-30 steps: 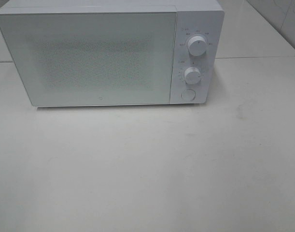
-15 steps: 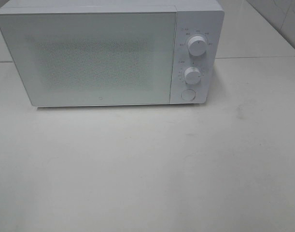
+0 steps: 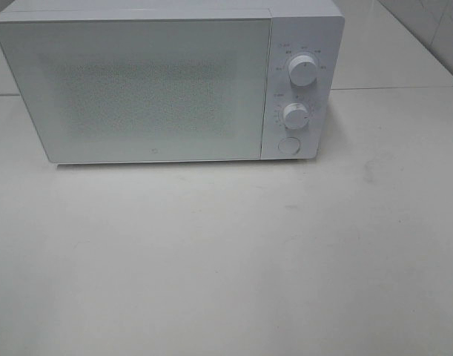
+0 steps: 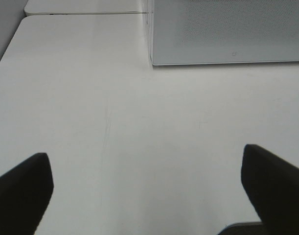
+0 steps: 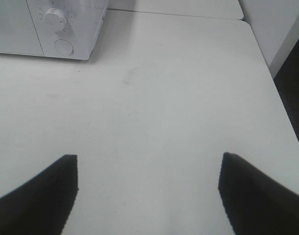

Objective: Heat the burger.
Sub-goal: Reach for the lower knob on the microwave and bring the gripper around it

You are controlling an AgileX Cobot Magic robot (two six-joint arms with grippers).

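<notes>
The burger is out of view in every frame. A white microwave (image 3: 167, 81) stands at the back of the table with its door shut; it has two round knobs (image 3: 303, 72) and a round button (image 3: 288, 145) on its right panel. Its lower left corner shows in the left wrist view (image 4: 227, 34), and its knob corner in the right wrist view (image 5: 56, 24). My left gripper (image 4: 147, 188) is open over bare tabletop, with nothing between its black fingers (image 4: 22, 188). My right gripper (image 5: 148, 188) is open too, also empty. Neither gripper appears in the exterior high view.
The white table (image 3: 226, 259) spreads in front of the microwave. Its right edge (image 5: 279, 98) drops to a dark floor. A seam (image 4: 85, 13) separates it from another tabletop behind.
</notes>
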